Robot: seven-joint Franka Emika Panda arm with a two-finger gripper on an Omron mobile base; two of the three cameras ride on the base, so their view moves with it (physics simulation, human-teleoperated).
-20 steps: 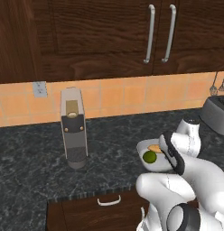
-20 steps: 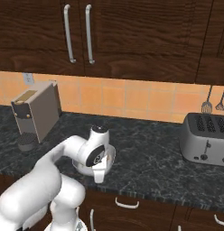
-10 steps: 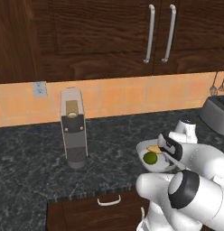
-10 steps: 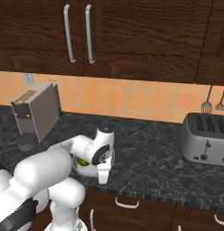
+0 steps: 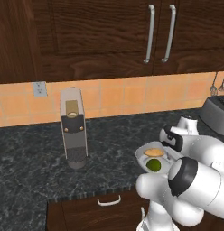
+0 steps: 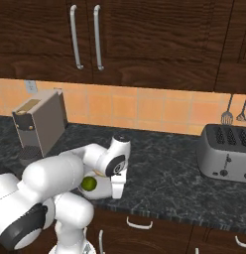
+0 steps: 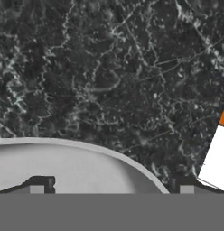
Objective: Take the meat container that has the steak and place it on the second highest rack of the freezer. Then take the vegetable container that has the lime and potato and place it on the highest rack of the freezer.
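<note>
Dark wooden cabinets (image 5: 105, 36) with long silver handles hang above an orange tiled backsplash (image 6: 159, 111) and a black marbled tabletop (image 5: 32, 158). Near the front edge of the tabletop sits a round white vegetable container (image 5: 143, 155), and inside it lie a small green lime (image 5: 153, 165) and, just behind it toward the wall, a tan-orange potato (image 5: 154, 153). From the right base view the lime (image 6: 88, 184) peeks out beneath the white arm. The white arm bends low over the container, its hand just at the bowl's rim. In the hand view the jaws stand spread wide, two dark tips at the bottom with the curved white rim of the container (image 7: 86, 151) between them; they grip nothing. A grey coffee machine (image 5: 73, 128) stands upright farther along the tabletop toward the left, well apart from the container. A silver toaster (image 6: 226, 153) stands toward the right end near the wall.
</note>
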